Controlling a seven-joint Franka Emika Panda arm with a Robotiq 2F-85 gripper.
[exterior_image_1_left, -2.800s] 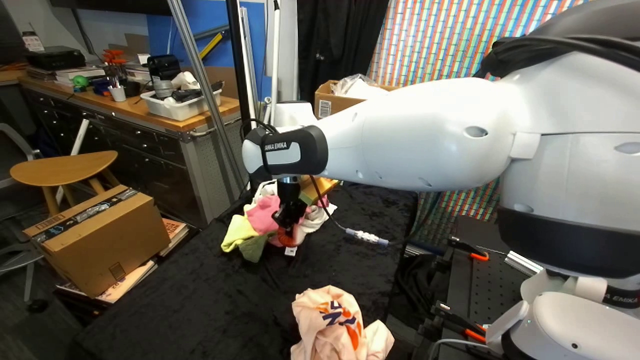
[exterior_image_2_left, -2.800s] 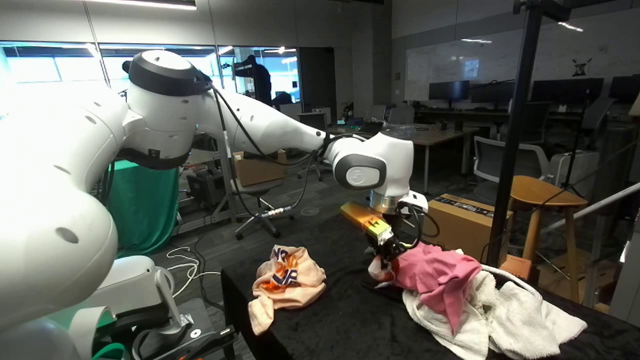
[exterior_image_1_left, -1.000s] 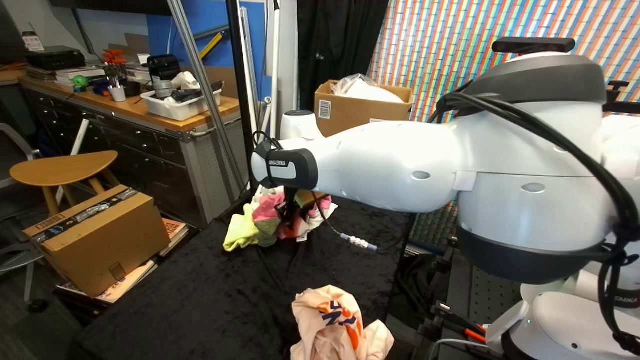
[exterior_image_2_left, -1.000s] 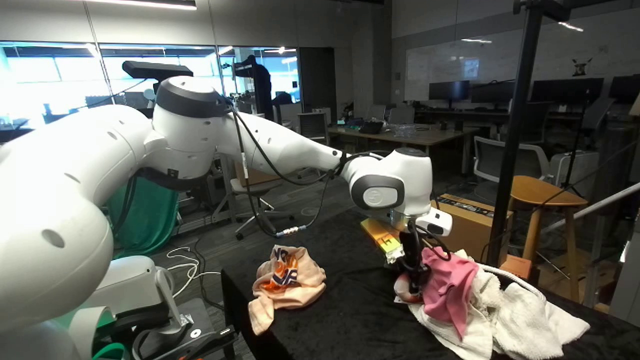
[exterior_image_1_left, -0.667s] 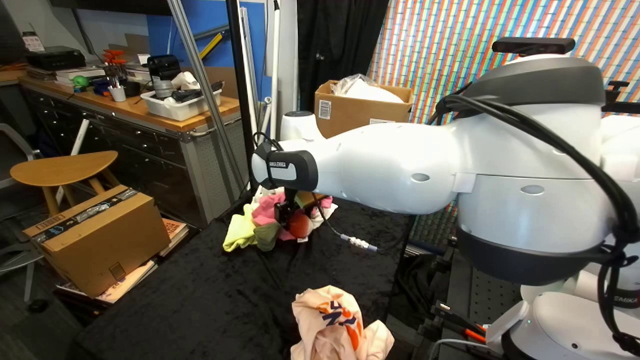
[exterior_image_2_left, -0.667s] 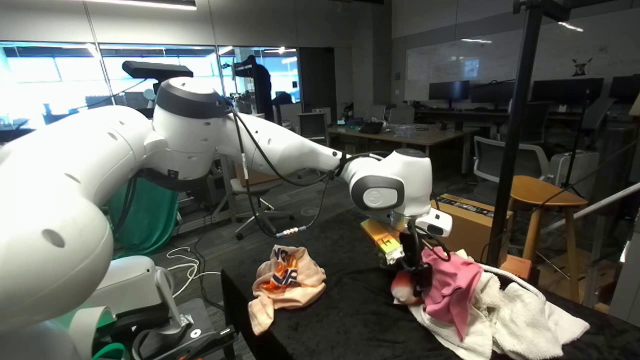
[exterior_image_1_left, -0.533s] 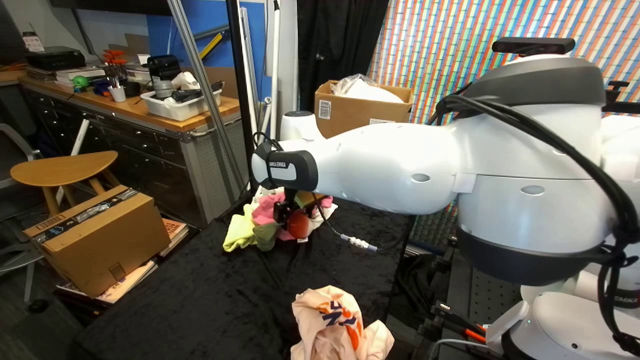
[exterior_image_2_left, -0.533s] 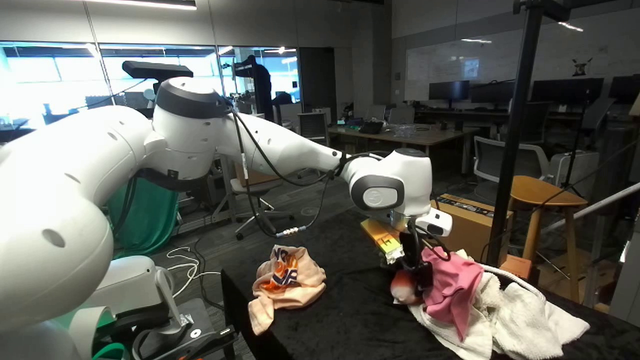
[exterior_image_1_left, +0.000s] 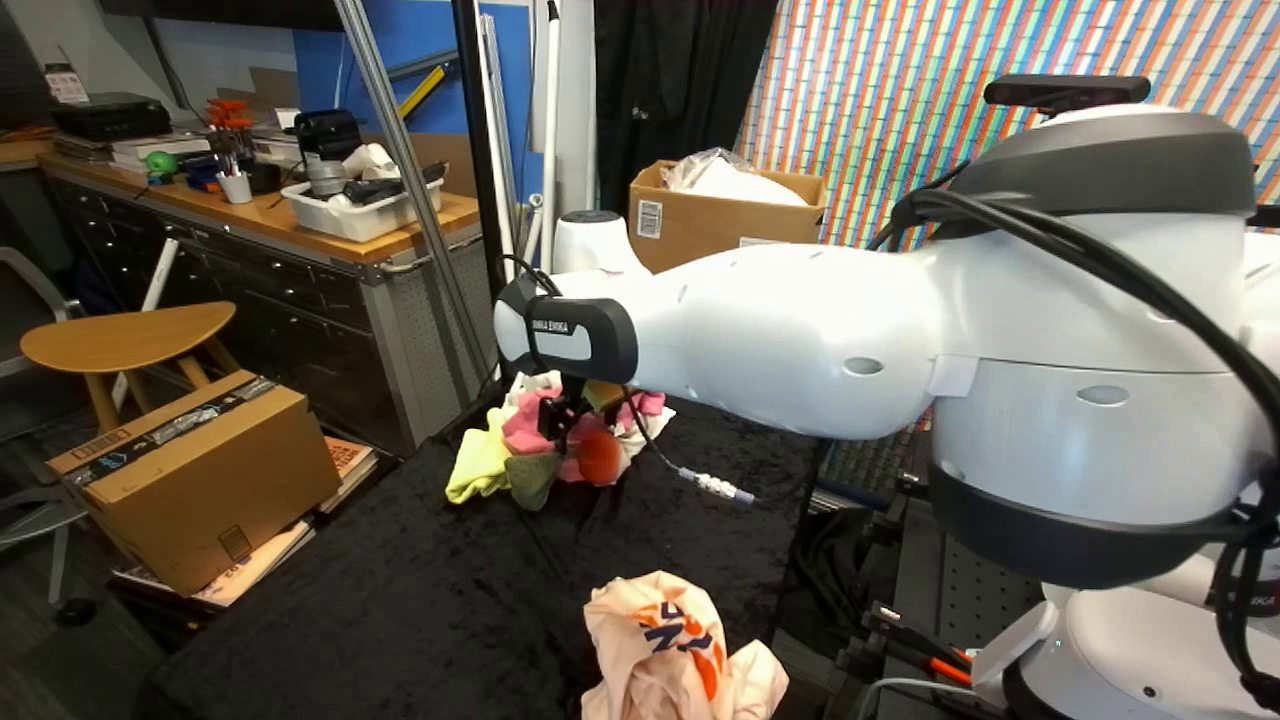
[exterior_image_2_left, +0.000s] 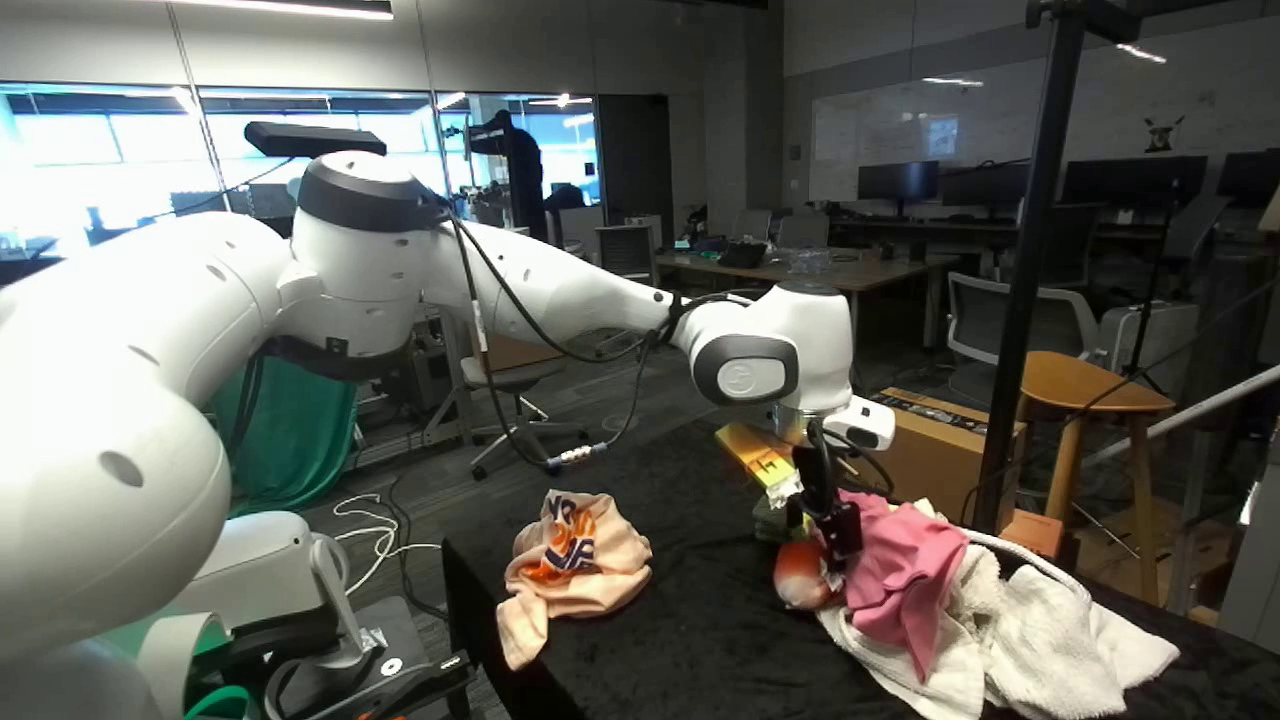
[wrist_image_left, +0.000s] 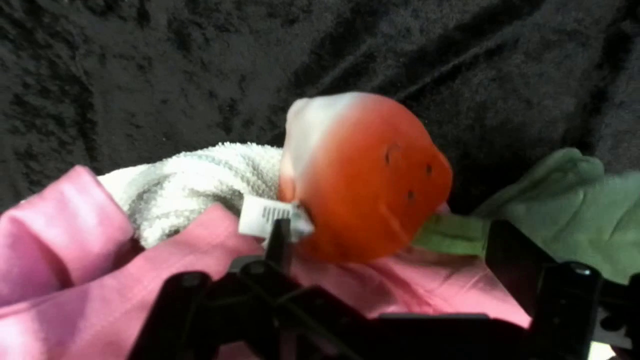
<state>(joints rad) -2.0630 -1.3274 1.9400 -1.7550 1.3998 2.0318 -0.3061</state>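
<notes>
My gripper (wrist_image_left: 390, 227) is open in the wrist view, its black fingers (wrist_image_left: 515, 260) wide apart with nothing gripped. Just past the fingertips lies a round orange-and-white plush toy (wrist_image_left: 365, 175) with a white tag (wrist_image_left: 262, 217); the left finger overlaps the tag, and contact cannot be told. Pink cloth (wrist_image_left: 440, 280) spreads beneath the jaws, with white towel (wrist_image_left: 200, 180) to the left and green cloth (wrist_image_left: 590, 205) to the right. In both exterior views the gripper (exterior_image_2_left: 825, 530) hangs over this pile, the toy (exterior_image_1_left: 599, 458) at the pile's near side. Yellow cloth (exterior_image_1_left: 480, 465) lies beside it.
A peach cloth with lettering (exterior_image_1_left: 660, 640) lies crumpled on the black-covered table (exterior_image_1_left: 400, 600), apart from the pile. A yellow-orange block (exterior_image_2_left: 760, 463) is fixed at the wrist. A cable (exterior_image_1_left: 715, 485) hangs from the arm. A black pole (exterior_image_2_left: 1030, 260) stands behind the pile.
The gripper came down toward the pile, then its jaws opened and let go of the orange toy, which now shows more fully. Since then the arm has risen and drawn back slightly.
</notes>
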